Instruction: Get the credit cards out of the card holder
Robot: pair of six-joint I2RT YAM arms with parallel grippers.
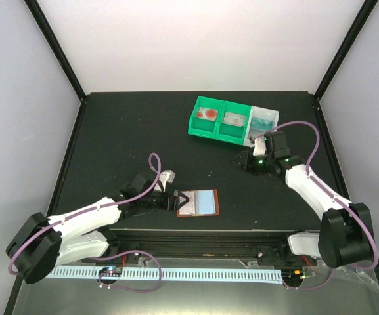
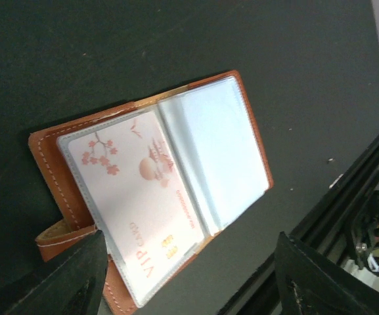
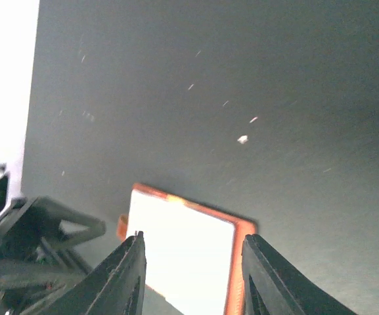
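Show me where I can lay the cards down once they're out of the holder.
Widest bare table: the far-left stretch, from the table's left edge to the green bins. A smaller patch lies between the card holder and the right gripper. Crowded: around the left gripper at the holder's left edge, and the bins' corner.

Black table (image 1: 123,144): open card holder (image 1: 198,203) lying lower centre (pockets up); green and white bins (image 1: 209,134) upper right.
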